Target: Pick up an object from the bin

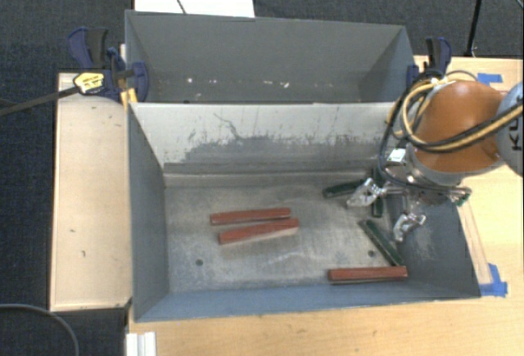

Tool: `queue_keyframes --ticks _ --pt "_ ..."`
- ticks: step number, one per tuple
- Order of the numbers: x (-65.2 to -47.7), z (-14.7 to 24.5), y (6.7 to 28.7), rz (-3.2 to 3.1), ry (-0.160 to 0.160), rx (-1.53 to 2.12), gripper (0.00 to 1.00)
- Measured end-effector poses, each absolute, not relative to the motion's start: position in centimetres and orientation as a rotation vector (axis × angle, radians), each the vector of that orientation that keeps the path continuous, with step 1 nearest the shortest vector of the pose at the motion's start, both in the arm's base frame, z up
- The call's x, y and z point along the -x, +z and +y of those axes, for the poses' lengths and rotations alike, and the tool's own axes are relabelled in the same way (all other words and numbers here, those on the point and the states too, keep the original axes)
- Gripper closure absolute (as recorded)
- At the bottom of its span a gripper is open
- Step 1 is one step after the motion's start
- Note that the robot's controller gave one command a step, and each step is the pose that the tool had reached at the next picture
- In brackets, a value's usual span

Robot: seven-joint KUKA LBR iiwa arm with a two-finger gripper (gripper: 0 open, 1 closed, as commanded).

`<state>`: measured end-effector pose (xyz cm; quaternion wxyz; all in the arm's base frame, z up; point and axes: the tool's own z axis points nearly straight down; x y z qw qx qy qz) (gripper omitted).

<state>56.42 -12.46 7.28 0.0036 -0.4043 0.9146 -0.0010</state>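
My gripper (381, 214) hangs low at the right side of the bin, with its two silvery fingertips (358, 199) spread apart and nothing between them, so it is open. A dark green stick (382, 242) lies slanted on the floor just below the fingertips, its upper end under them. A second dark green piece (340, 191) lies just left of the left fingertip. A reddish-brown flat stick (368, 273) rests near the front wall, below the gripper.
Two more reddish-brown sticks (254, 224) lie side by side in the middle of the bin floor. The arm with its orange cover and cables reaches in over the right wall.
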Motion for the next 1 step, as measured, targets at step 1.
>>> queue_keyframes --ticks 1 --pt "-58.28 -13.82 7.32 2.584 -0.004 1.771 1.0"
